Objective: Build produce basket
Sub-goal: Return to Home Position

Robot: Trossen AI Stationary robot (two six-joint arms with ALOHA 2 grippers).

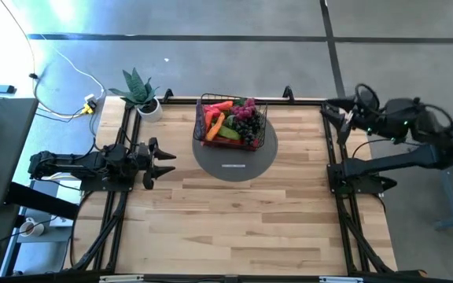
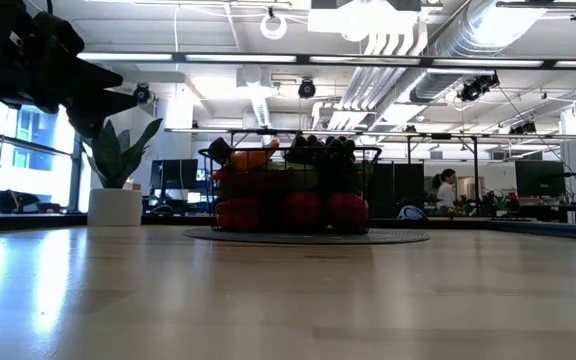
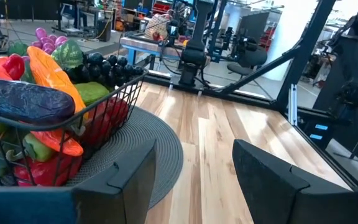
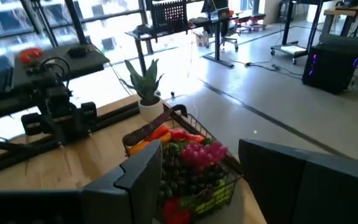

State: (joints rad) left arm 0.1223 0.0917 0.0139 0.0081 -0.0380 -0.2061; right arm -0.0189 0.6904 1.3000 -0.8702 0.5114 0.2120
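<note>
Wire basket: sits on the grey round mat at the far middle of the table, heaped with produce.
Left gripper: fingers apart, empty, near the left edge.
Right gripper: fingers apart, empty, by the far right corner.
Handling: expect a stiff frame and a top-heavy load; the toy pieces are likely light and slick.
Hold point: you should take a rim wire and lift level.

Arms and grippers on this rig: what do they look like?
Left arm and right arm: matte black, boxy jointed links, no markings visible. Left gripper and right gripper: two broad, flat black fingers each. Dark cable loop at right wrist.
</note>
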